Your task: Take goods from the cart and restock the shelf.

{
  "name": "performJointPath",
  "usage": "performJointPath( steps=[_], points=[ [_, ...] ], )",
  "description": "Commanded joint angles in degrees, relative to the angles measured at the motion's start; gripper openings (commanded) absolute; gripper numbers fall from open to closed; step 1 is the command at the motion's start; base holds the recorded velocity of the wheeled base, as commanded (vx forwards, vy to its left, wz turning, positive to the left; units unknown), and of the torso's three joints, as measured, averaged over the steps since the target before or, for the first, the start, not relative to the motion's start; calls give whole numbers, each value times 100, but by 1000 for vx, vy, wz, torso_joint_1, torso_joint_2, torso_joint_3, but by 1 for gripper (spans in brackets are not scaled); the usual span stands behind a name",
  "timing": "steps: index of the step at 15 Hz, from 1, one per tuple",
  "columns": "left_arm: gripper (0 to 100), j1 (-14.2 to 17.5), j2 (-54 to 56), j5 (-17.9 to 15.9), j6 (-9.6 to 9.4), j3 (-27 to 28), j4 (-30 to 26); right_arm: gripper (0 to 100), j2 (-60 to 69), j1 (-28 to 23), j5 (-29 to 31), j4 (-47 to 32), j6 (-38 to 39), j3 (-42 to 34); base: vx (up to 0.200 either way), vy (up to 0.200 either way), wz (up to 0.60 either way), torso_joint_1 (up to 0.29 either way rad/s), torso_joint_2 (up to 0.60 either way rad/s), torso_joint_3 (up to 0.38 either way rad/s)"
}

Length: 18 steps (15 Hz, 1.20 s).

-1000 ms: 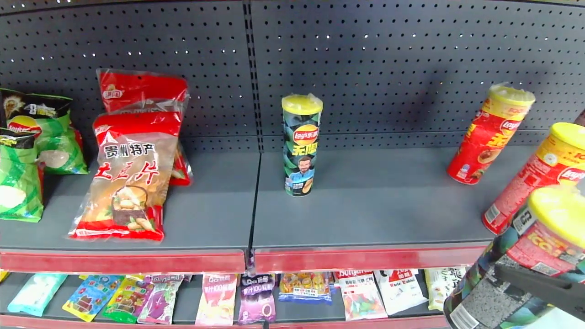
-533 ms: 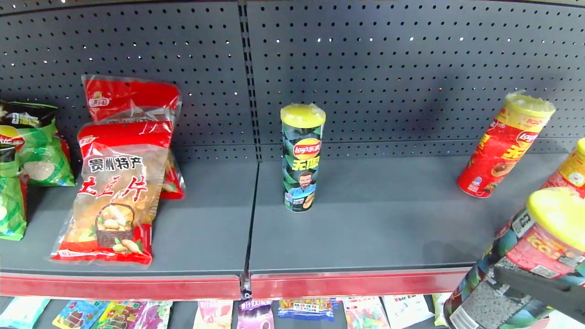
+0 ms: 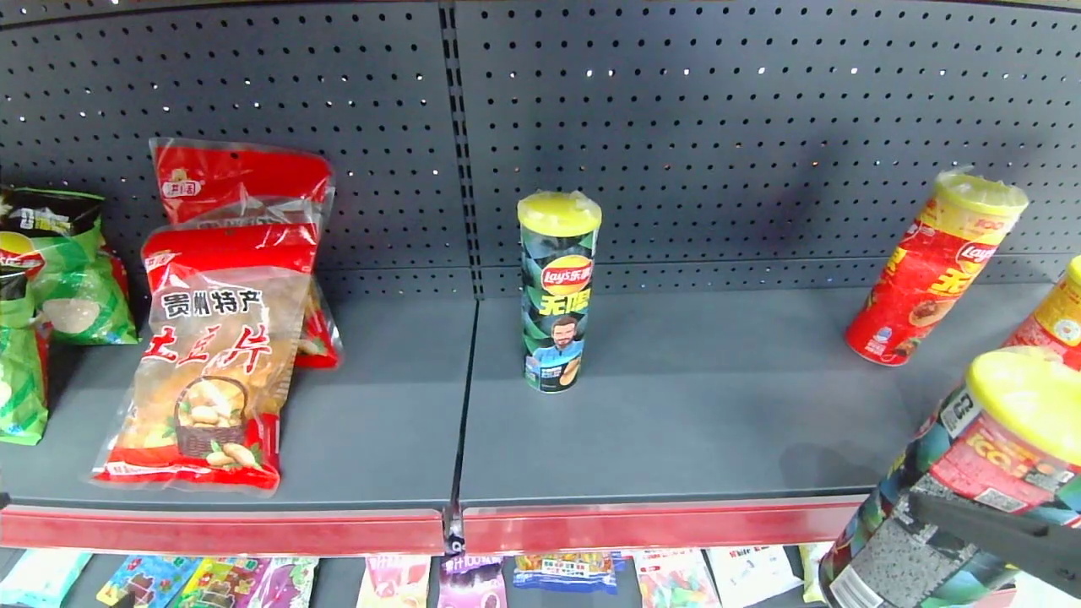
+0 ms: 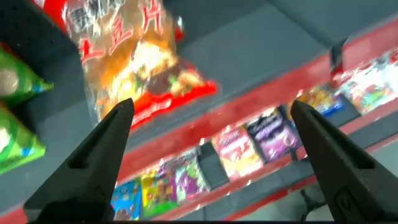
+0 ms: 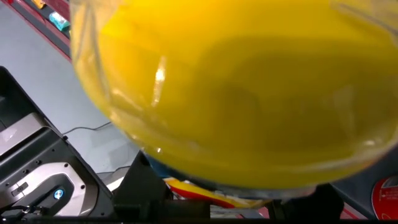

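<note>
Shelf: a grey shelf (image 3: 676, 422) with a red front strip (image 3: 659, 523) and a dark pegboard back (image 3: 718, 127). Its left and right ends run out of the head view.
Held can: a chip can (image 3: 971, 473) with a yellow lid sits at the lower right corner of the head view, in front of the shelf's edge and tilted. Its bottom is cut off by the frame. From the right wrist its lid (image 5: 236, 81) covers nearly everything, so the body below can hardly be seen.
Right gripper: the right gripper (image 3: 984, 523) is clamped on the chip can. One black finger crosses the can's side; the other is hidden behind it.
Left gripper: the left gripper (image 4: 211, 106) has its two black fingers spread wide with nothing between them. It hangs in front of the shelf's red strip.
Green can: a green can (image 3: 557, 291) stands upright near the middle of the shelf, well apart from the rest.
Red cans: a red can (image 3: 933, 270) looks slanted toward the right end. A second red can (image 3: 1051, 317) is cut by the frame edge and partly hidden behind the held can's lid.
Bags: a large red chip bag (image 3: 211, 363) (image 4: 134, 62) leans back on the left half, covering most of another red bag (image 3: 241, 177) behind it. Green bags (image 3: 51, 270) at the far left are cut off.
Lower shelf: small bright packets (image 3: 473, 578) (image 4: 249, 149) lie in a row below; their tops are hidden by the red strip.
</note>
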<state>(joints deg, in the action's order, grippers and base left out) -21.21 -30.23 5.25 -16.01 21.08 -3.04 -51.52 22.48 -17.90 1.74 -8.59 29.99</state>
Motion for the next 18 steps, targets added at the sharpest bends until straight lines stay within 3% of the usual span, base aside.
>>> performJointPath(
  steps=[1,3,4,5,7,10,12,13,16,18],
  points=[
    [100,21,-835,-60,177,169,488,0,-7,2,-3,1,-2,-2,0,0,0,0,0,0],
    [100,21,-1195,-411,467,441,497,0,-7,-7,5,1,7,-11,0,0,0,0,0,0],
    [100,21,-1310,-763,634,590,497,0,-7,-7,5,1,7,-11,0,0,0,0,0,0],
    [100,21,-1415,-1132,687,731,479,0,-7,-7,5,1,7,-11,0,0,0,0,0,0],
    [100,21,-1679,-1519,687,898,479,0,-7,-7,23,1,7,-28,0,0,0,0,0,0],
    [100,12,-2136,-1659,687,1091,514,0,-7,-7,23,1,16,-2,0,0,0,0,0,0],
    [100,12,-2681,-1967,704,1715,514,0,-25,-7,32,1,7,25,0,0,0,0,0,0],
    [100,12,-2716,-2002,704,1759,514,0,-25,-7,32,1,16,25,0,0,0,0,0,0],
    [100,-6,-3569,-2767,695,2392,523,0,-122,2,23,1,-2,51,0,0,0,0,0,0],
    [100,-102,-4149,-2863,660,2630,725,0,-183,2,32,10,-11,60,0,0,0,0,0,0]
  ],
)
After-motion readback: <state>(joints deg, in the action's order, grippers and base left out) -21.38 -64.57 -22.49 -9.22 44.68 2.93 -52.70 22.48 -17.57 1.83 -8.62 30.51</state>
